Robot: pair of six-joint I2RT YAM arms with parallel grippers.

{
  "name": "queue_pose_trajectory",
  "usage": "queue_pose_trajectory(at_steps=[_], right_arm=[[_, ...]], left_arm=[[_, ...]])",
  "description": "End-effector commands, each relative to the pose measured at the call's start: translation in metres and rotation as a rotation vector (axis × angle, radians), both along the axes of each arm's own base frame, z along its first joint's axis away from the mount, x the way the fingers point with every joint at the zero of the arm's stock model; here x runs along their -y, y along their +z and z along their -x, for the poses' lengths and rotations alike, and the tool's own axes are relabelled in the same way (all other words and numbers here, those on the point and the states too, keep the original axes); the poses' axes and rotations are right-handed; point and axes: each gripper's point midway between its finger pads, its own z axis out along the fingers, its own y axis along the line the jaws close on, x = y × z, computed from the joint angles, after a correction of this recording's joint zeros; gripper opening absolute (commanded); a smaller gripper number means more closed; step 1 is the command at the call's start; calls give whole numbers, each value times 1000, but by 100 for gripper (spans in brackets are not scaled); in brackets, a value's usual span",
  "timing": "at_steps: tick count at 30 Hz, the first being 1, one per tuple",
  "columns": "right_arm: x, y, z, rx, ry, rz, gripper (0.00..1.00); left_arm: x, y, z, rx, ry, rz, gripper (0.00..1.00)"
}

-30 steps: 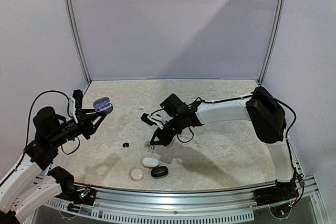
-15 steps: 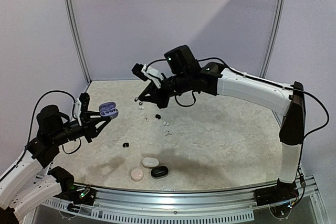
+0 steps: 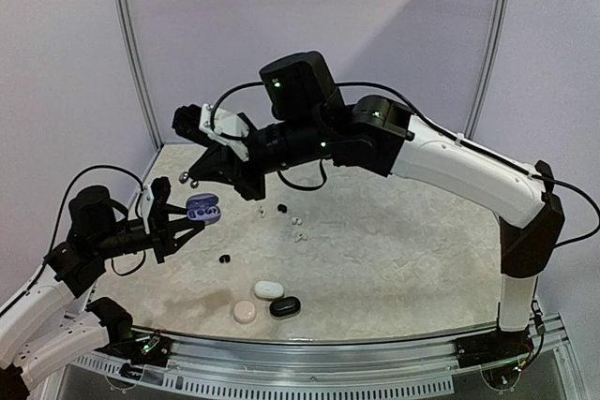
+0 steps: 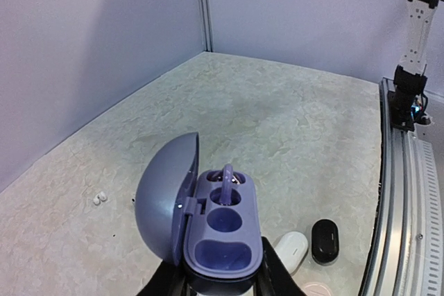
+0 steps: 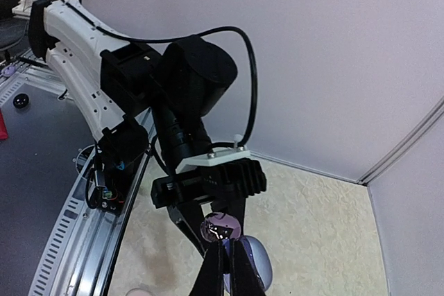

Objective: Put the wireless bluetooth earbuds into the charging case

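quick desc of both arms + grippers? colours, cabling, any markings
Both arms: white link shells, black joints, looping black cables. Right arm carries a boxy black wrist module with green lights; a white bracket sits behind its black right gripper. Left arm: same scheme; left gripper has thin black fingers. No readable markings.

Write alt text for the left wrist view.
An open purple charging case is held by the left gripper, lid open to the left, with one purple earbud seated in its far socket and the near socket empty. On the marbled table beyond lie a white case, a black case and two tiny white earbuds.
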Motion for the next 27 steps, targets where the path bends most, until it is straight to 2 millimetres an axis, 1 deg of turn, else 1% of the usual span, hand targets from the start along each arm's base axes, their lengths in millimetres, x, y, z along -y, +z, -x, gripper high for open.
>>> queue_pose_trajectory(at_steps=[1, 3, 6, 11, 15, 21, 27], right_arm=[[-13, -45, 8, 72, 35, 127, 0], [-16, -61, 6, 105, 33, 170, 0], [-20, -73, 4, 135, 30, 197, 0], [-21, -81, -1, 161, 22, 216, 0], [-23, -93, -2, 167, 25, 240, 0], [-25, -112, -9, 187, 10, 286, 0], [-25, -123, -12, 202, 5, 319, 0]], left_arm=[[7, 11, 9, 45, -64, -15, 0], [8, 12, 11, 53, -78, -19, 0], [10, 11, 16, 47, -106, -18, 0], [13, 12, 24, 40, -151, -9, 0], [14, 12, 25, 38, -160, -5, 0], [14, 14, 27, 37, -169, -1, 0], [14, 12, 27, 37, -169, -5, 0]])
